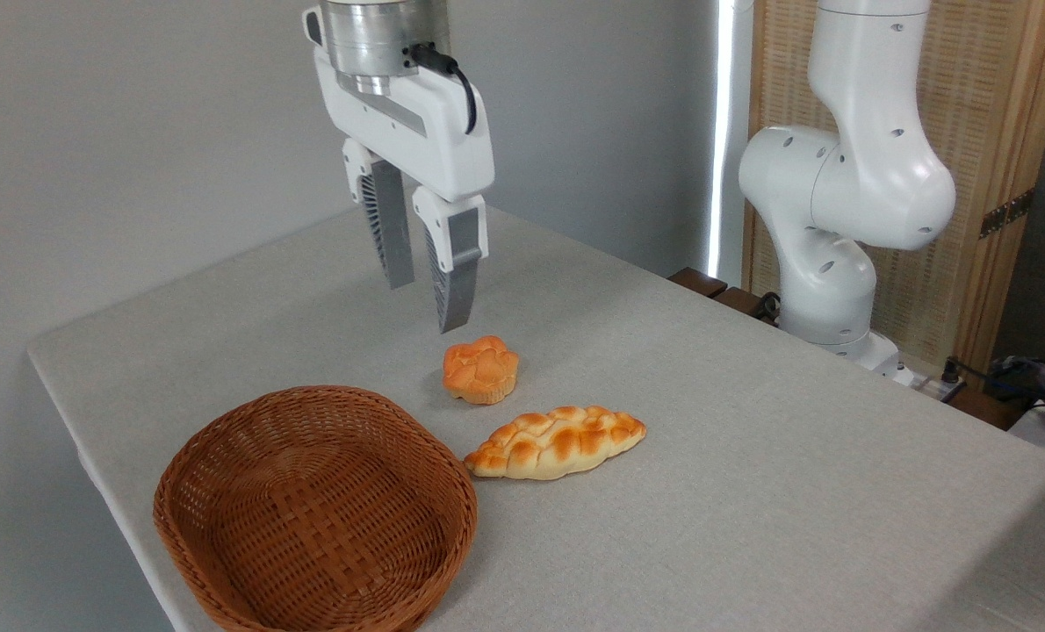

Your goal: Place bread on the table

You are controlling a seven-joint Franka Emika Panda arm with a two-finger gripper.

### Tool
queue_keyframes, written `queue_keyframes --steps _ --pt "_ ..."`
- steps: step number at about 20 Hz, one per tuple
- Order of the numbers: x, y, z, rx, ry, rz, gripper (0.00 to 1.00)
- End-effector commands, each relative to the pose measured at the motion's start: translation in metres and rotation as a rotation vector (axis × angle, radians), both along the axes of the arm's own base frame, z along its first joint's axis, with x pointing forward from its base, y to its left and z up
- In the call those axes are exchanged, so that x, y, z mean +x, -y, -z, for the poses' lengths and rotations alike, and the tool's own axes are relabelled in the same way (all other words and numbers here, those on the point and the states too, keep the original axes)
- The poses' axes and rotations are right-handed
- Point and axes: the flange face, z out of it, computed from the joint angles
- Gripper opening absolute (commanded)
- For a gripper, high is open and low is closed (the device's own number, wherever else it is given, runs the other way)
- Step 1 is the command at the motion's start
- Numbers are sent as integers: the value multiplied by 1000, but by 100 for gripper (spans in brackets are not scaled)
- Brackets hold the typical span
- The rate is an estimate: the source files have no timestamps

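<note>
Gripper: jaws fully open, holding nothing, arm cut off at top edge | braided loaf: on table, below-right of jaws, beside wicker basket | round bun: just beneath jaws

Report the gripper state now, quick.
Gripper: open, fingers apart, holding nothing, raised above the table; the bread lies on it.

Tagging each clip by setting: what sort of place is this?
Probably an indoor robot lab or demo room: a white arm bolted beside a fabric-covered table, toy-like bread, a wicker basket, cables at the right edge.
</note>
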Motion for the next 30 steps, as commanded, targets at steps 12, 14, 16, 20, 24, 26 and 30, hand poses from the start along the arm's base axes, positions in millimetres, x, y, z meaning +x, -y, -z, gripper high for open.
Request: queue_keyframes --steps 12,14,16,20,24,26,30 --pt "24 14 -11 -7 -27 -43 100" --pt "25 12 -11 -8 -26 -46 100" --pt "25 10 -11 -8 -26 -47 100" --pt "25 11 -11 -7 -27 -46 100" --pt "24 10 -12 -8 -24 -50 100" --pt "25 9 -12 -8 -24 -53 100" --pt "25 9 -10 -6 -27 -50 100"
